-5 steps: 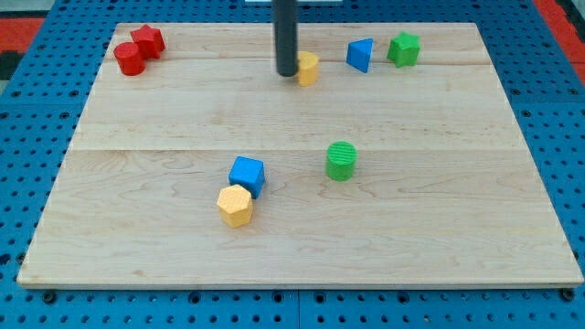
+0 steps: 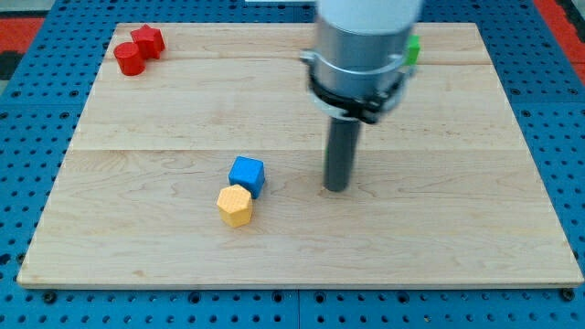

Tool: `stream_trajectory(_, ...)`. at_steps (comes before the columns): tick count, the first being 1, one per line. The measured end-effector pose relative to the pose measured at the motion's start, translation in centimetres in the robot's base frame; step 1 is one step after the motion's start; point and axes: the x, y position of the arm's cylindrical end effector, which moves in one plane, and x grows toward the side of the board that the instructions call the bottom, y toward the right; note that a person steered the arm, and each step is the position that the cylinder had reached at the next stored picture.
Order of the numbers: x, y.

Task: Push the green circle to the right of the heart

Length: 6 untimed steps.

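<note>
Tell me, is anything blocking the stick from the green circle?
Can't tell: my arm hides the green circle and the heart. My tip sits to the view's right of the blue cube and yellow hexagon, apart from both.

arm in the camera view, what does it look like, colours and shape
A wide, pale grey cylindrical body fills the view's top. A black ring wraps its lower edge. Below it a straight dark grey rod narrows down to my tip. No cables or markings show.
</note>
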Motion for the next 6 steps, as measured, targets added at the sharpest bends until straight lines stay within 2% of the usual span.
stream_trajectory(1, -5.3, -0.7)
stream_trajectory(2, -7.8, -0.8)
stream_trajectory(4, -4.9, 1.0)
stream_trajectory(6, -13.5, 6.2)
